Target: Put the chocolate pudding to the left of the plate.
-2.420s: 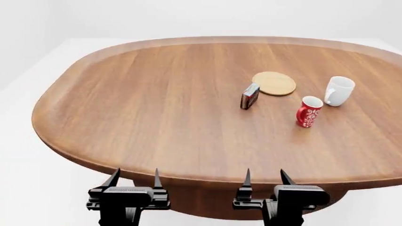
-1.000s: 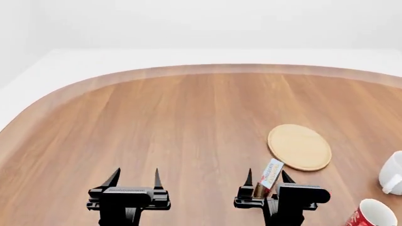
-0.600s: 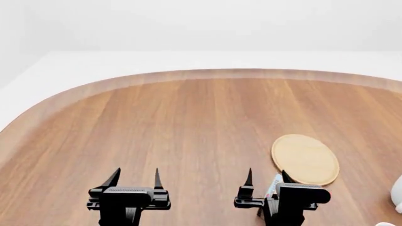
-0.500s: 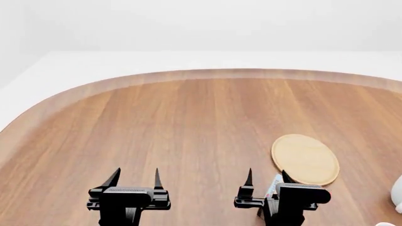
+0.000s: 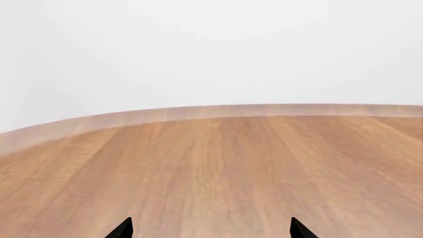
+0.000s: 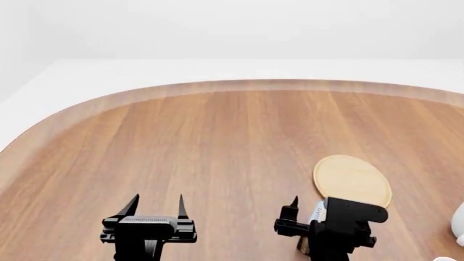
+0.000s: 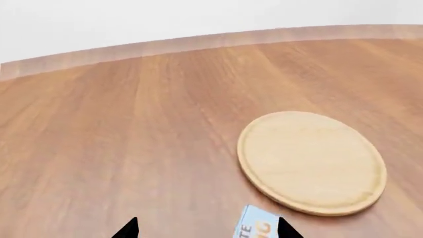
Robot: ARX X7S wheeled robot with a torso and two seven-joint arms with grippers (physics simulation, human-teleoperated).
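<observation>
The chocolate pudding (image 6: 316, 212) stands on the table just near-left of the plate (image 6: 351, 181), a flat tan wooden disc. My right gripper (image 6: 310, 205) hovers over the carton, open and slightly tilted. In the right wrist view the carton's light blue printed top (image 7: 256, 228) shows between the spread tips of the right gripper (image 7: 208, 230), close to one finger, and the plate (image 7: 312, 161) lies beyond. The carton's lower part is hidden behind the arm. My left gripper (image 6: 154, 204) is open over bare wood; the left wrist view shows the left gripper (image 5: 210, 230) with nothing between its tips.
The brown wooden table (image 6: 181, 141) fills most of the head view, its rounded far edge (image 6: 239, 84) against a white floor. A white mug (image 6: 458, 223) is cut off by the right edge of the head view.
The head view first closed in on the table, then held still. In the last half second my right gripper tilted and shifted slightly right over the carton. The left arm has not moved.
</observation>
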